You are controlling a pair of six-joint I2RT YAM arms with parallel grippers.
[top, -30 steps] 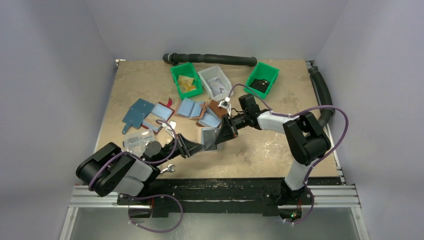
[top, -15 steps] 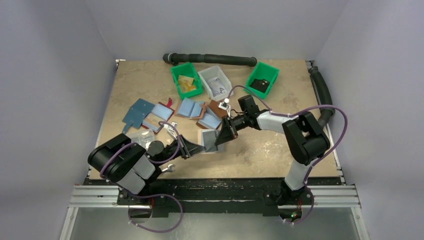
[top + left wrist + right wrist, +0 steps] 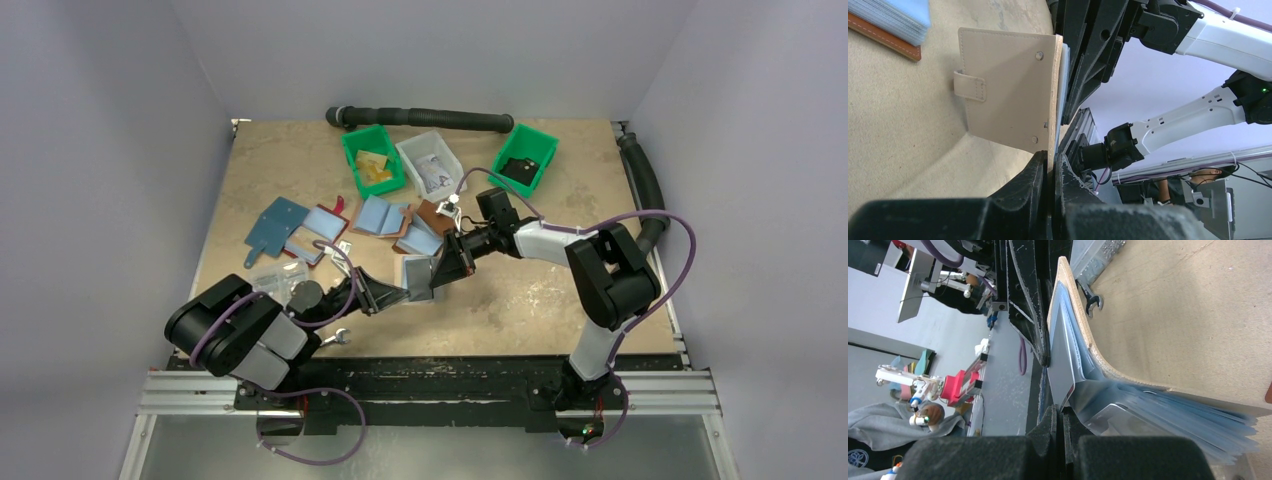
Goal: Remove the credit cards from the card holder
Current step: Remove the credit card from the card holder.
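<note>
Both arms are meeting over the middle of the bench (image 3: 530, 300), and the card holder (image 3: 1008, 90) is being held between them. The left gripper (image 3: 1050, 167) is pinching the lower edge of the holder's beige cover. Its 2 fingers are pressed together, with only the thickness of the cover between them. The cover is standing on edge in the left wrist view, with its snap tab pointing away from the right arm.

The right gripper (image 3: 1060, 415) is reaching in from the opposite side. Its fingers are almost touching and are clamping the near end of a grey credit card (image 3: 1060, 355). This card is lying against the inside of the cover (the holder's clear bluish sleeves are fanning open just beside it). I cannot tell whether the card is sitting partly inside a sleeve.

Behind the holder, several brown wallets (image 3: 385, 217) with blue lining are lying open on the bench. Farther back, 2 green bins (image 3: 372, 160) are sitting on either side of 1 clear bin (image 3: 430, 163), and a black hose (image 3: 420, 118) is running along the far edge.
</note>
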